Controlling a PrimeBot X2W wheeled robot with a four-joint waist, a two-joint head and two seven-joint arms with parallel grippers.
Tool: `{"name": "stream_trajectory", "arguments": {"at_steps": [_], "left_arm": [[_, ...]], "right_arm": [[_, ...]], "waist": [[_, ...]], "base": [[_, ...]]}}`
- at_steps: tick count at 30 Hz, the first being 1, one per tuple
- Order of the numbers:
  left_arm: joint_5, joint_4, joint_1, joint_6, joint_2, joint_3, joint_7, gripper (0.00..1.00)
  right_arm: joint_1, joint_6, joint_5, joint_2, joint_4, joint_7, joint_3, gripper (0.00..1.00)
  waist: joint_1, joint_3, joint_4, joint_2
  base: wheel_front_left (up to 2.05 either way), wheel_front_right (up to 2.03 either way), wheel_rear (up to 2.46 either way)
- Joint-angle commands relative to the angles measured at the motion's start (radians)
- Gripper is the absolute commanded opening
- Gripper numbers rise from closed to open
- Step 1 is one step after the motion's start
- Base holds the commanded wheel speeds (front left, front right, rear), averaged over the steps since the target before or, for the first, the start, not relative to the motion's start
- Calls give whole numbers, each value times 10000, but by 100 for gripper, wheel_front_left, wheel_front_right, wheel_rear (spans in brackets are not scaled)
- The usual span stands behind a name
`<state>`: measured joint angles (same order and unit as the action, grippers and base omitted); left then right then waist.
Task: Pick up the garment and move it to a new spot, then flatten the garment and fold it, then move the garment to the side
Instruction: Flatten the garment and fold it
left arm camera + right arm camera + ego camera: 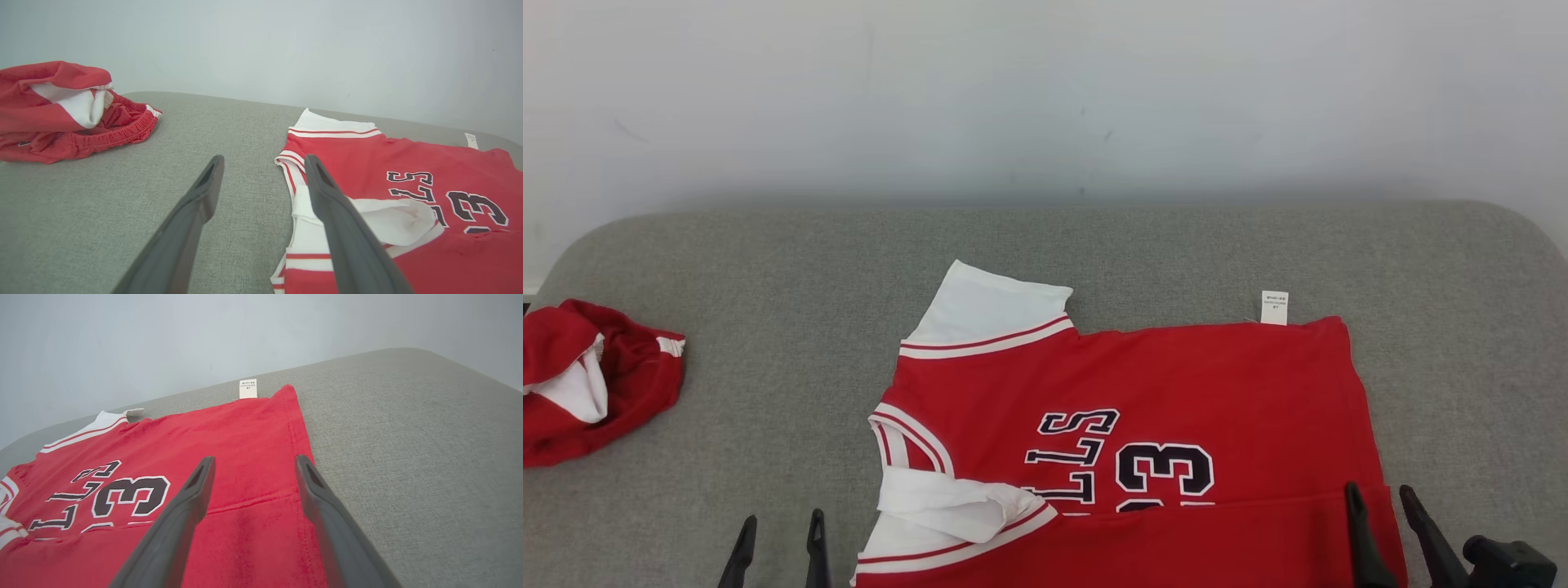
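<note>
Counted: two garments, two grippers, one care label (1275,307). One red jersey (1176,384) with black lettering and a number, spread flat at the near middle of the grey fabric surface (768,269), neck end to the left, near edge turned up over the bottom of the print. One crumpled red and white garment (588,384) well apart at the far left. Left gripper (782,516) released and holding nothing, over bare fabric just beside the jersey's neck end. Right gripper (1380,488) likewise spread and empty, above the jersey's hem corner. Behind the surface, a plain pale wall (1045,98) with a few faint marks. From the left wrist: an elastic waistband (118,130) on the crumpled garment, and the near white sleeve (392,220) folded inward. From the right wrist: the stitched hem (297,428), the fold line (253,500) across the red cloth, and bare grey fabric beyond.
</note>
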<state>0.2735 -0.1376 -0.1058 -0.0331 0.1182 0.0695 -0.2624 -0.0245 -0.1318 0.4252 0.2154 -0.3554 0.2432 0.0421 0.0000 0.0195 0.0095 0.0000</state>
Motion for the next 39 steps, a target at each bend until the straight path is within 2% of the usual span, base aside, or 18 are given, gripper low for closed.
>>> {"name": "stream_trajectory", "arguments": {"at_steps": [1, 7, 12, 20, 25, 30, 34, 39], "left_arm": [[-339, 144, -280, -56, -132, -201, -28, 100], [-827, 414, -403, -192, -456, -929, -29, 100], [-974, 305, -213, -406, -622, -1425, -29, 100], [-1219, 11, 1125, -817, -533, -1439, -30, 100], [-1009, -731, 2819, -976, 224, -998, -30, 100], [-60, -1923, 4965, -967, 1577, 121, 175, 100], [997, -2470, 6504, -961, 2636, 814, 676, 100], [1809, -2945, 8032, -961, 3588, 1353, 1653, 100]], "right_arm": [[-85, 26, -204, -208, 91, 139, -37, 100], [-333, 26, -766, -818, 900, 220, -557, 100], [-709, 26, -1862, -1200, 1944, 208, -734, 100], [-108, 26, -2163, -1502, 2329, 212, -870, 100], [772, 26, -2227, -1557, 2267, 209, -748, 100], [1722, 26, -2214, -1616, 2036, 208, -484, 100], [2426, 26, -2023, -1649, 1954, 210, -220, 100], [3009, 26, -1372, -1656, 1978, 210, 153, 100]], "waist": [[0, -3, 16, 0], [0, 35, 74, 0], [0, 209, -50, 0], [0, 814, -535, 0], [0, 1533, -1055, 0], [0, 2284, -1721, 0], [0, 2957, -2355, 0], [0, 3626, -3059, 0]], "base": [[0, 0, 0], [0, 0, 0], [0, 0, 0], [0, 0, 0], [0, 0, 0], [0, 0, 0], [0, 0, 0], [0, 0, 0]]}}
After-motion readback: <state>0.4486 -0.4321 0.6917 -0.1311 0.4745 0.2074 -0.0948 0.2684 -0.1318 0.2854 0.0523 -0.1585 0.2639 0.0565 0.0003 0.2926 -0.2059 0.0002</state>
